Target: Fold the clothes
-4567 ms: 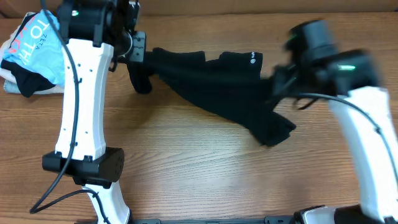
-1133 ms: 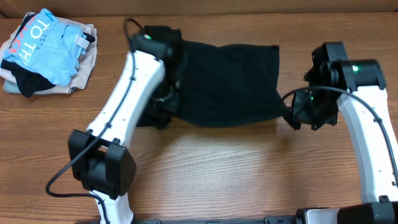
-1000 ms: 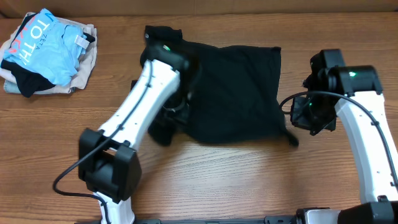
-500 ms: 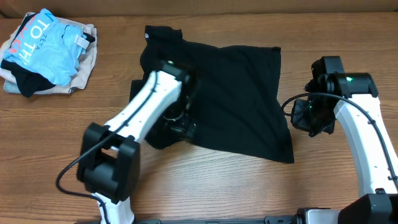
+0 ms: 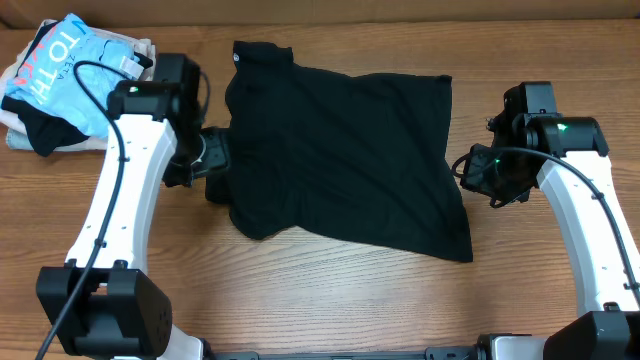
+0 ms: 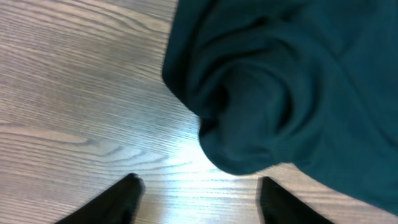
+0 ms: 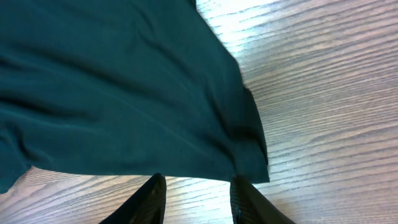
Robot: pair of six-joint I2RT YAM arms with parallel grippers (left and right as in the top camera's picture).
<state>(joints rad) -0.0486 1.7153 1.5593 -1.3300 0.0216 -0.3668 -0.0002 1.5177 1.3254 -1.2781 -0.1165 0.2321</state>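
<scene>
Across the middle of the overhead frame the black shirt (image 5: 340,150) lies spread on the table (image 5: 330,310); left gripper (image 6: 200,185) and right gripper (image 7: 198,186), beside its opposite edges, show jaws spread, empty

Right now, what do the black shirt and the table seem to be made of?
The black shirt: thin, soft cloth, matte; it drapes in loose folds and bunches. The table: wood or wood-look laminate, I cannot tell which; grain lines, smooth surface with a bright glare.

Blk tee (image 5: 340,150), spread flat, rumpled
</scene>
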